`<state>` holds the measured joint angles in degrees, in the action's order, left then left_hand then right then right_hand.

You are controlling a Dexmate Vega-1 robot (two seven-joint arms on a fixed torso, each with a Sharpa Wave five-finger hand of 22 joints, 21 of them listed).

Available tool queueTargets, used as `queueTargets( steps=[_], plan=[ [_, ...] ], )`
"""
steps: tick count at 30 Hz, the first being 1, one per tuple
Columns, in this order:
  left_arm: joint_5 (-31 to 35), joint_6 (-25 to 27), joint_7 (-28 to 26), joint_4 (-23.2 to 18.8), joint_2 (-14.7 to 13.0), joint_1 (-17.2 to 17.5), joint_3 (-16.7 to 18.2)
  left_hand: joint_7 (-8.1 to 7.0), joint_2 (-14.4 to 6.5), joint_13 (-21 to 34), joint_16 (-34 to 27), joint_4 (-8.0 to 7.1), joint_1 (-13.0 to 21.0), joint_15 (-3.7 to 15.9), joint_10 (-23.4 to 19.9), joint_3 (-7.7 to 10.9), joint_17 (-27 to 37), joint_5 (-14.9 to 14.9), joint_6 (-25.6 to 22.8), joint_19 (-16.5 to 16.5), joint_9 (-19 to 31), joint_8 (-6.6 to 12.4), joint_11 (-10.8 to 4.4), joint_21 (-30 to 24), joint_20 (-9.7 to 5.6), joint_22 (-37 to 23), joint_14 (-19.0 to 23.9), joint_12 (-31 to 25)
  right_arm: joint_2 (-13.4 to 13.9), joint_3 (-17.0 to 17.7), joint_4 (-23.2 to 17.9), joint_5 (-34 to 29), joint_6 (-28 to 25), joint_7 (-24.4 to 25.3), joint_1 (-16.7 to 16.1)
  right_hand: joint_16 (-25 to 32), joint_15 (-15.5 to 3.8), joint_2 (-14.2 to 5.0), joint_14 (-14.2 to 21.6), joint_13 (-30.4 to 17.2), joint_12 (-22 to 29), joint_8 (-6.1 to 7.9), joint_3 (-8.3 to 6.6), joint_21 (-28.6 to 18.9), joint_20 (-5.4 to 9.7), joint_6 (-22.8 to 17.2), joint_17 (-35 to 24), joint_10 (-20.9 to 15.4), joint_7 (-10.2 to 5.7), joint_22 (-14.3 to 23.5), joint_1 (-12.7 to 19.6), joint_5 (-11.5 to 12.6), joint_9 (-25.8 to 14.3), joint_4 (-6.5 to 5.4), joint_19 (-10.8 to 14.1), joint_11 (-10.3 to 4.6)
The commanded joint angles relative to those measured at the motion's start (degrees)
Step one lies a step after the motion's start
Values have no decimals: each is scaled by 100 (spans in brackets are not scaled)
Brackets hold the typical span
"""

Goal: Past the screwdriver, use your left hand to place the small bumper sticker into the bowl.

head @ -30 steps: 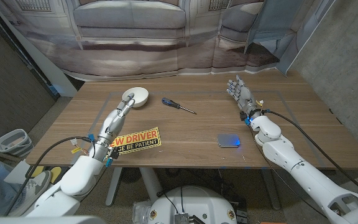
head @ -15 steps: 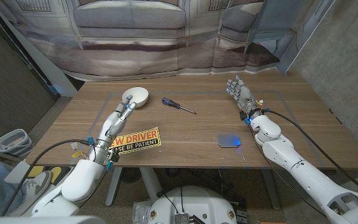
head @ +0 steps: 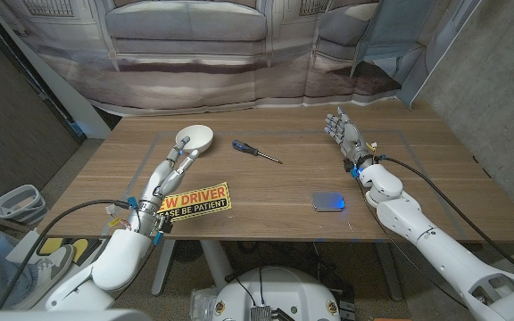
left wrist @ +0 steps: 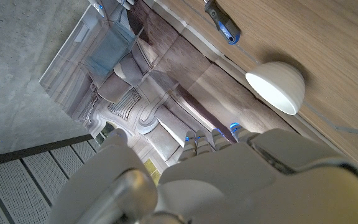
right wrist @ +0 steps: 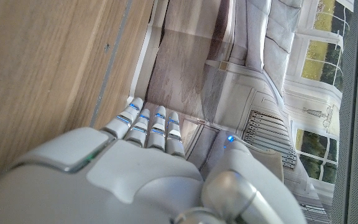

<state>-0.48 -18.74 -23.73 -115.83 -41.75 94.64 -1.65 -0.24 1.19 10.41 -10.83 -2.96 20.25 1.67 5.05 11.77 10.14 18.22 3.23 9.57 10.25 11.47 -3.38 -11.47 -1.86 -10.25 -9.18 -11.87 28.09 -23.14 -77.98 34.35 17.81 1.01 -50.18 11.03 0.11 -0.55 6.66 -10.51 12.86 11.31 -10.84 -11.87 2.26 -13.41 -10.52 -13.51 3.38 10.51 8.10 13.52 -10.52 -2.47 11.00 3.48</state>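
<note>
A yellow-and-black bumper sticker (head: 196,201) reading NEW DRIVER lies flat near the table's front left. Its left end is next to my left wrist. My left hand (head: 169,171) stretches out beyond it, fingers straight and apart, holding nothing; one fingertip overlaps the white bowl (head: 195,137) in the head view. The left wrist view looks past my fingers (left wrist: 199,142) at the bowl (left wrist: 278,84) and the blue screwdriver handle (left wrist: 222,18). The screwdriver (head: 255,150) lies right of the bowl. My right hand (head: 344,133) stands at the back right with fingers spread and nothing in it.
A small blue-grey rounded case (head: 327,202) lies near the front edge, right of centre. Bare wooden table (head: 275,192) lies between the sticker and the case. A printed backdrop hangs behind the table's far edge.
My left hand has drawn back slightly from the bowl's rim, and its forearm has shifted a little. The sticker, screwdriver and right hand have stayed put.
</note>
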Motion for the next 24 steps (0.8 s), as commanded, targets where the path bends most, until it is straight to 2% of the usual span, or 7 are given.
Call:
queueTargets(
  steps=[1,10,15,23,24],
  plan=[
    [660,246,-322,-89,42,12,-46,-11,6,16,-17,41,71,34,-32,0,12,-7,-56,466,30,45,-16,-48,-149,-12,35,-16,-7,-29,52,-45,-25,10,51,-2,0,-38,22,-16,7,13,-2,-10,159,-51,-20,-43,-24,20,26,-21,-14,44,37,2],
    [1083,658,-564,-320,61,145,-32,-31,9,17,-21,57,99,63,-75,-7,13,-2,-93,440,30,48,-40,-51,-146,-12,71,-24,-28,-37,91,-42,-10,-7,64,-3,0,-43,25,-16,5,12,1,-9,154,-57,-21,-48,-22,21,25,-23,-15,45,39,-7],
    [894,698,-421,-373,-14,206,37,-30,8,17,-24,68,118,69,-93,-7,13,2,-121,426,30,54,-47,-53,-136,-12,91,-27,-34,-42,120,-40,2,-26,67,-4,1,-45,26,-16,3,9,4,-8,152,-54,-22,-51,-20,21,25,-25,-15,47,39,-5],
    [1148,1321,-381,-742,-129,384,118,-35,6,17,-21,86,148,81,-100,-7,12,7,-138,430,30,53,-58,-46,-112,-11,102,-23,-6,-48,98,-55,4,-46,52,-7,9,-48,24,-16,-1,7,9,-6,149,-56,-22,-49,-30,21,24,-27,-15,48,38,-2],
    [1116,1278,-360,-726,-146,394,128,-36,6,17,-22,89,154,87,-99,-7,12,8,-140,432,30,53,-62,-45,-110,-11,106,-21,-2,-46,82,-45,-16,-42,47,-7,7,-48,25,-16,-1,7,9,-5,148,-56,-23,-52,-30,21,24,-27,-15,49,36,4]
  ],
)
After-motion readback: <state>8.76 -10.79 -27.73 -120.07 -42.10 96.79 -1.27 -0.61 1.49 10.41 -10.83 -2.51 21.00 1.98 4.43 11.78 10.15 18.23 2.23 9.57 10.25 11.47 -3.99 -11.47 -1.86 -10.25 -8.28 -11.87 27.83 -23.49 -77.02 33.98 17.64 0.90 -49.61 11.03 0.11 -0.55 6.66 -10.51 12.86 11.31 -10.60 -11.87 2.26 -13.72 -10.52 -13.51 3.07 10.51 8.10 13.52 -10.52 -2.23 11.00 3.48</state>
